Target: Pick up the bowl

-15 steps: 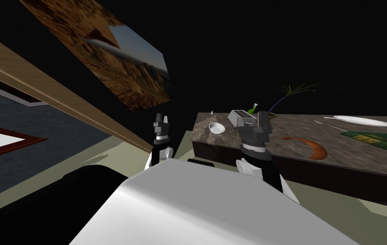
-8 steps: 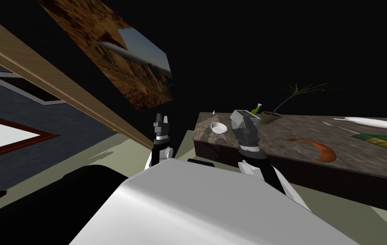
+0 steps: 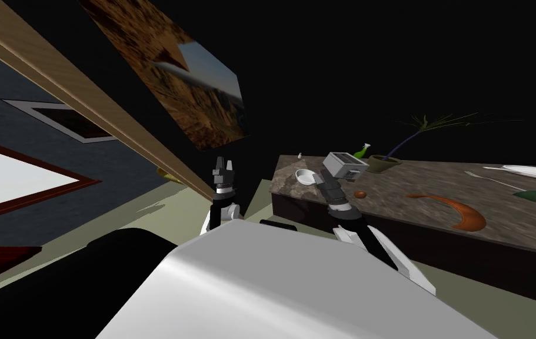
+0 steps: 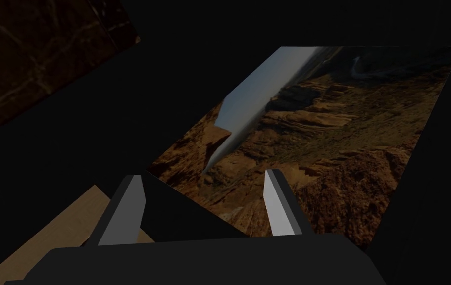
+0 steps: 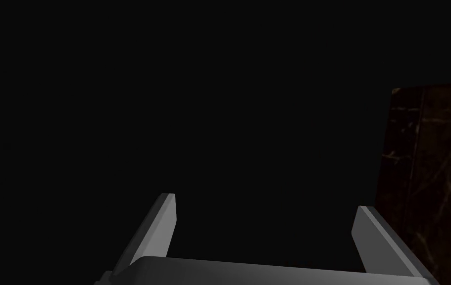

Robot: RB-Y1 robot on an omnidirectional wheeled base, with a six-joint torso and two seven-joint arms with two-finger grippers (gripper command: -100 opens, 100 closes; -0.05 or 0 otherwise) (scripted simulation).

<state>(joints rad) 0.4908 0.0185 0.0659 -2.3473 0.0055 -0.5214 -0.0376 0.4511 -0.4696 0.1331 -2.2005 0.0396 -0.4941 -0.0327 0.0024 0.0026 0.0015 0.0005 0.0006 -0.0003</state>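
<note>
The right arm [image 3: 340, 205] is raised from beside the chest to the near edge of the surface [image 3: 402, 185]. Its wrist is held just below a grey toaster-like box [image 3: 346, 165]. The left arm is held upright ahead of the chest, well apart from the surface. The left gripper [image 3: 223, 162] is pointed upward with its fingers spread and nothing between them.

Compared with half a second ago, the right forearm is drawn in lower and further toward the bowl's side of the box. The box is thereby left uncovered, and a small brown round thing [image 3: 360, 194] is exposed on the surface beside the wrist. The head camera has also been turned, so the whole scene is shifted.

The right gripper [image 5: 264, 200] is seen with its fingers wide apart and nothing held between them. A black area lies ahead of it, and a dark veined panel [image 5: 432, 183] stands beside one finger.

The white bowl [image 3: 305, 175] is set upright on the surface near its left corner. It sits just beside the box and near the right wrist, and is not held.
</note>
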